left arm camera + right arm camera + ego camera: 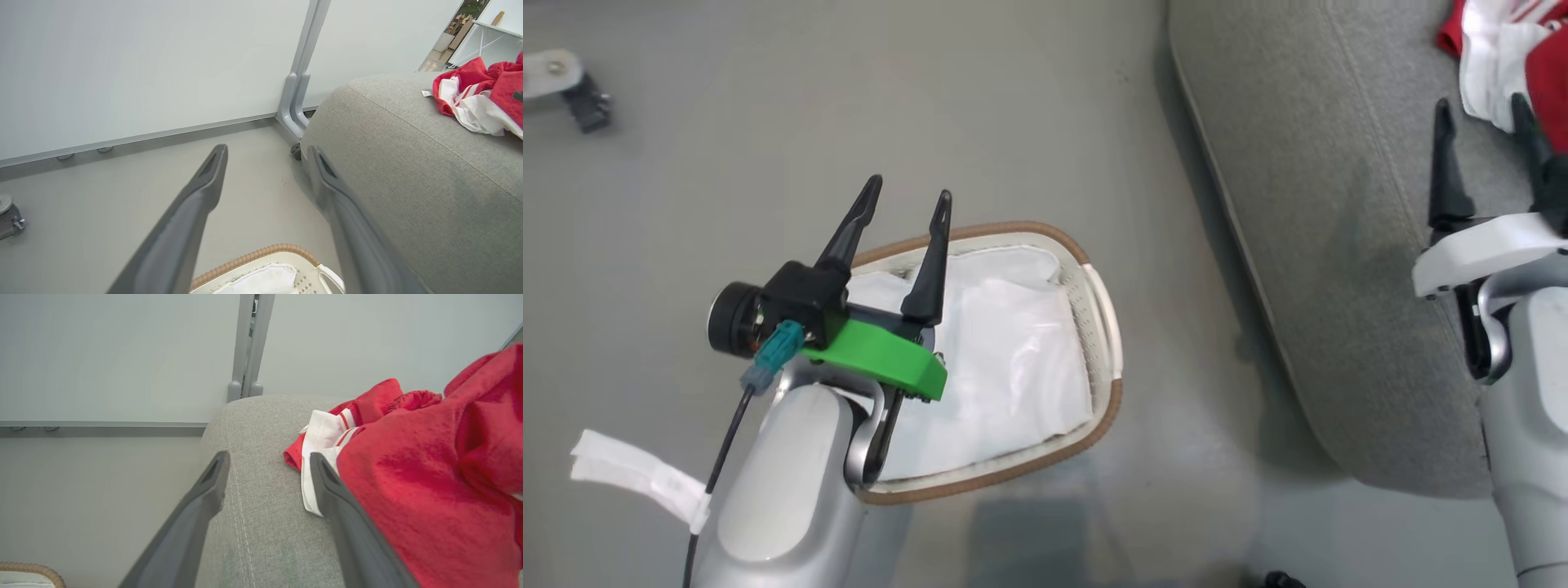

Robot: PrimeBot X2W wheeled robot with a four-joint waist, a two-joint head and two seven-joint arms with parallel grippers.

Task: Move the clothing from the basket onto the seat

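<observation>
A lab-like test space: white partition panels [143, 61] on castered feet [291, 102], bare grey floor [102, 196].

Bare floor [931, 98] open left of and beyond basket [1029, 229]. Right side blocked by seat [1307, 245]; its near part bare, clothing [1550, 82] heaped at far right.

Left gripper [910, 189]: two long black tapered fingers on a black housing, with a bright green mount plate [882, 359] beneath. Black cylindrical camera [731, 318] at the side. Teal connector [772, 353] feeds a black cable [723, 457] carrying a white tape tab [637, 478]. Left forearm [776, 482]: smooth silver-grey shell.
Right gripper [1482, 104]: black fingers, white mount [1478, 249], pale grey right forearm [1531, 392].
</observation>
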